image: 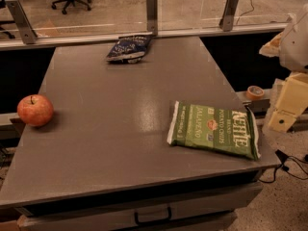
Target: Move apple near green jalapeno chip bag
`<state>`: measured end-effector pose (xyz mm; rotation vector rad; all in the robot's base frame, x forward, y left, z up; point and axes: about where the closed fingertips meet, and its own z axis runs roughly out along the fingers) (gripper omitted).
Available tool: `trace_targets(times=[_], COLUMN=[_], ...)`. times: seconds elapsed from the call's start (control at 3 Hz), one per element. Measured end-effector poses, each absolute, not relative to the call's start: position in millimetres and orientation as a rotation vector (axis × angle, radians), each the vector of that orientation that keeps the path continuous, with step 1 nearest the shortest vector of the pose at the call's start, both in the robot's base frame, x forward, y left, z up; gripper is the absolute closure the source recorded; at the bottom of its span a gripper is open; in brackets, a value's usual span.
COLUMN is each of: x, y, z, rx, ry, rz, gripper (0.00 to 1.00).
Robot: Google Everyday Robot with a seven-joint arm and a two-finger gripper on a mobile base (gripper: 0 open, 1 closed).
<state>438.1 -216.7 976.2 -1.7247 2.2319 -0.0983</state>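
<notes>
— Where is the apple point(35, 109)?
— At the table's point(120, 148) left edge, stem up. Bare surface separates it from the green jalapeno chip bag point(214, 130), which lies flat near the right front corner, long axis left-right.
— The gripper point(288, 107)?
— Beyond the right edge; spread or closed, I cannot tell.

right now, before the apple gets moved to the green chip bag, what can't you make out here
- gripper, camera view: beside the table's right side, cut off by the frame edge; only cream blocks show.
- dark blue chip bag, far end: print too small to read.
- apple, left table edge: back side hidden by its own body.
- green jalapeno chip bag: underside hidden against the table.
</notes>
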Motion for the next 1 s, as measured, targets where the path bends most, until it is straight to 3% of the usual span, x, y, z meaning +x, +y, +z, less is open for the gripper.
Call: trace_targets(times=[0.33,0.67,1.0], x=[438.1,450.9,464.2], y=[-216.6,-172.1,-83.5], z=[976.2,967.3,955.1], rx=[-1.725,-1.808,-1.932], ry=[2.232,2.110,1.889], rz=[-0.099,-0.010,0.159], gripper=[0.00,0.00,0.00])
